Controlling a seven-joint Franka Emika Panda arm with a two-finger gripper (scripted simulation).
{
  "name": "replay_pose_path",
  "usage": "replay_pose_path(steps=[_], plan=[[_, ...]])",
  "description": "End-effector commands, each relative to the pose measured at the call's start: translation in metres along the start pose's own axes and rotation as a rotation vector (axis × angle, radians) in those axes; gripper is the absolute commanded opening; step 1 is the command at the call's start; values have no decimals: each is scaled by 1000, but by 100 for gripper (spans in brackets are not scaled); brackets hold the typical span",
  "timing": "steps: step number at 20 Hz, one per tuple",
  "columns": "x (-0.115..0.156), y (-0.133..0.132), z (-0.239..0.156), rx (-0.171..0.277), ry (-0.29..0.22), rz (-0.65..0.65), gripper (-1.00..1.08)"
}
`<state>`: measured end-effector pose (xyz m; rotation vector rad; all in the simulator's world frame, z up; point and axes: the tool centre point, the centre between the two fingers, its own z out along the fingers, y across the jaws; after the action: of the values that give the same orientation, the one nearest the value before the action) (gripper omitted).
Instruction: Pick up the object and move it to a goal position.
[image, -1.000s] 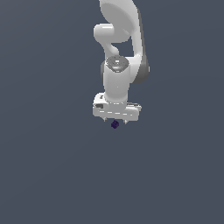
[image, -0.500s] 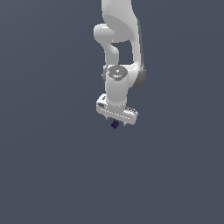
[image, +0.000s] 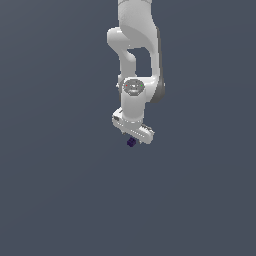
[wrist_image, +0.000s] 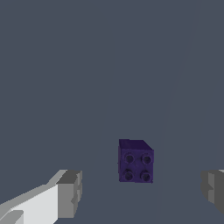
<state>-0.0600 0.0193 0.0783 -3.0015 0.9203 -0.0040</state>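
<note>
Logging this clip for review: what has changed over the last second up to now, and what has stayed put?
The white robot gripper has turned about its wrist, its finger bar going from level to slanted down toward the exterior view's right. Nothing was grasped: in the wrist view the fingers stand wide apart, clear of the tiny dark purple-blue cube. The cube stayed just beneath the gripper.

One cube (wrist_image: 135, 161), one claw (wrist_image: 141, 192), apparently.

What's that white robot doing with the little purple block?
The white robot arm is reaching down over a tiny purple cube. Its gripper is open, with one finger on each side of the cube and gaps between them. Nothing has grabbed the cube yet.
</note>
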Motion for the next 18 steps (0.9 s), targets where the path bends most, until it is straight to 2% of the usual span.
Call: replay_pose_path(steps=[1, 10, 18], plan=[[-3, 2, 4, -2, -1, 27, 100], [-5, 3, 9, -3, -2, 41, 100], [-6, 5, 42, -3, -2, 45, 100]])
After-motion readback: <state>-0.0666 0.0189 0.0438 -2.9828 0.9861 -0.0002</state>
